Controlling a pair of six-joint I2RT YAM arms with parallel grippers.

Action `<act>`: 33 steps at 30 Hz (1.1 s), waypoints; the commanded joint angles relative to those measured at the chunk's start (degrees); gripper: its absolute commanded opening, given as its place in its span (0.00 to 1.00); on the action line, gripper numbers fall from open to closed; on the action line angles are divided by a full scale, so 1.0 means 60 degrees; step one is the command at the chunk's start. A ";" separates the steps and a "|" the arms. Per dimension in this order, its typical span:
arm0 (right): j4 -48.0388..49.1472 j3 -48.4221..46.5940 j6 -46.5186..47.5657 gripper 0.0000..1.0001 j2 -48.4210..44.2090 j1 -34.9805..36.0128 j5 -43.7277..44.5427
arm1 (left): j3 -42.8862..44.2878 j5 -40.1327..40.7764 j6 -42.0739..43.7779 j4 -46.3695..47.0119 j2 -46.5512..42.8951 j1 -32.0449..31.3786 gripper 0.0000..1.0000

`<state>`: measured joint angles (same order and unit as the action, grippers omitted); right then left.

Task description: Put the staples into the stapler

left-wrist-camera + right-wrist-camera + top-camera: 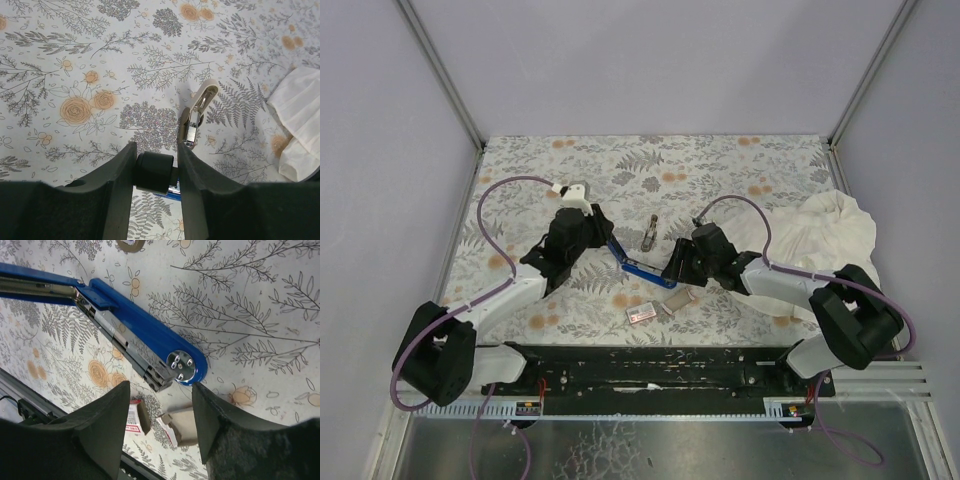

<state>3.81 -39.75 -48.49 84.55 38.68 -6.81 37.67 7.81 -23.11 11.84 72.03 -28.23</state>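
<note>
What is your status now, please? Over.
Left claw shut on stapler, swung open. Right claw open around its free end. Staples box and tray lie nearby, untouched. Metal clip apart, beyond.

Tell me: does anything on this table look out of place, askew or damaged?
The stapler is swung wide open, its two halves spread in a shallow V with the metal channel bare. The staples box and its tray lie apart near the front edge. A white cloth sits crumpled at the right edge. Nothing looks broken.
</note>
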 commanded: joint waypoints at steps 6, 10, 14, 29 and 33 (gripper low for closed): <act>0.1471 0.0087 -0.0212 0.52 0.0870 0.0057 -0.0317 | 0.0989 0.2045 0.1008 -0.1505 -0.0013 -0.1565 0.11; 0.1745 0.0091 -0.0081 0.47 0.1149 0.0058 -0.0403 | 0.1476 0.2829 0.1069 -0.2104 0.0345 -0.2447 0.18; 0.1836 0.0131 0.0057 0.45 0.1215 0.0050 -0.0356 | 0.1916 0.3454 0.1154 -0.2384 0.0791 -0.3353 0.31; 0.1611 0.0327 0.0439 0.45 0.0742 0.0057 -0.0035 | 0.3332 0.4873 0.1565 -0.2763 0.2823 -0.5291 0.58; 0.1200 0.0279 0.1201 0.53 0.0270 0.0023 0.0034 | 0.2918 0.3220 0.2277 -0.2082 0.2324 -0.5140 0.79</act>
<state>14.48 -38.20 -47.16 89.76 38.72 -9.28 55.72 34.11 -12.95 -5.30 88.84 -59.70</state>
